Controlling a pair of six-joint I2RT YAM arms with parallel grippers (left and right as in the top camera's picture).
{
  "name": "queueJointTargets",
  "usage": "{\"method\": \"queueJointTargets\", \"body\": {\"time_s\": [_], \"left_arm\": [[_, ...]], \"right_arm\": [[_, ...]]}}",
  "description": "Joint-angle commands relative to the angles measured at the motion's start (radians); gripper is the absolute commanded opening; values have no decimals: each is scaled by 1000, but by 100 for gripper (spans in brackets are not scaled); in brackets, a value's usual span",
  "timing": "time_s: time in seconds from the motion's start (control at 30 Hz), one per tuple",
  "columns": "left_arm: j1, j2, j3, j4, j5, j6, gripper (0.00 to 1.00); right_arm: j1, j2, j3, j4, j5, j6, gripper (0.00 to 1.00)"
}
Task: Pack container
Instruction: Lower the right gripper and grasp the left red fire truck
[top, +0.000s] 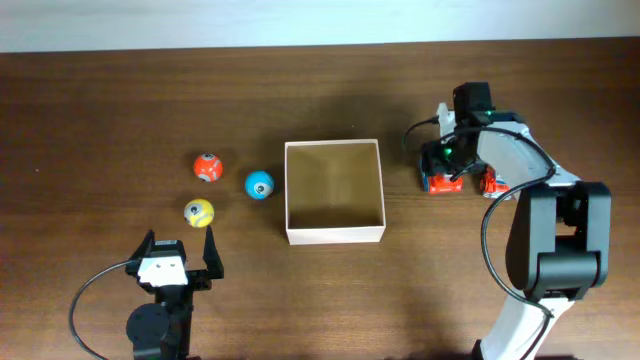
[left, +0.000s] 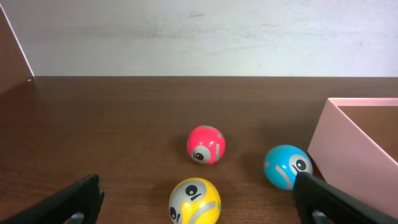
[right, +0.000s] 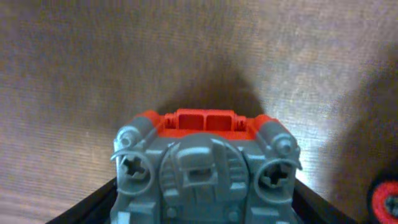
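The container (top: 335, 233), a square shallow cream box with a tan floor, sits at the table's middle and holds nothing; its corner shows in the left wrist view (left: 348, 149). My right gripper (top: 446, 172) is to its right, shut on a red and grey toy car (right: 202, 162) that rests on the table. A second red toy car (top: 490, 181) stands just right of it. My left gripper (top: 181, 245) is open and empty, with a yellow ball (left: 194, 200) just ahead between its fingers.
A red ball (top: 207, 167) and a blue ball (top: 260, 185) lie left of the container, beyond the yellow ball (top: 199, 212). The blue ball (left: 287, 167) is close to the container's left wall. The table's far edge meets a pale wall.
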Motion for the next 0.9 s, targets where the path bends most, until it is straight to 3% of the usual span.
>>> {"method": "queueJointTargets", "body": {"time_s": [0.0,0.17,0.23,0.37,0.57,0.87], "left_arm": [[-3,-6,-2,-8,-3,19,99],[-3,-6,-2,-8,-3,19,99],[-3,-6,-2,-8,-3,19,99],[-3,-6,-2,-8,-3,19,99],[-3,-6,-2,-8,-3,19,99],[-3,-6,-2,-8,-3,19,99]], "right_arm": [[-1,5,-47,44,-19,11,68],[0,5,-75,105,-19,11,70],[0,5,-75,108,-19,11,83],[0,5,-75,108,-19,11,87],[0,5,-75,103,-20,11,82],[-1,9,-89,106,-19,0,82]]}}
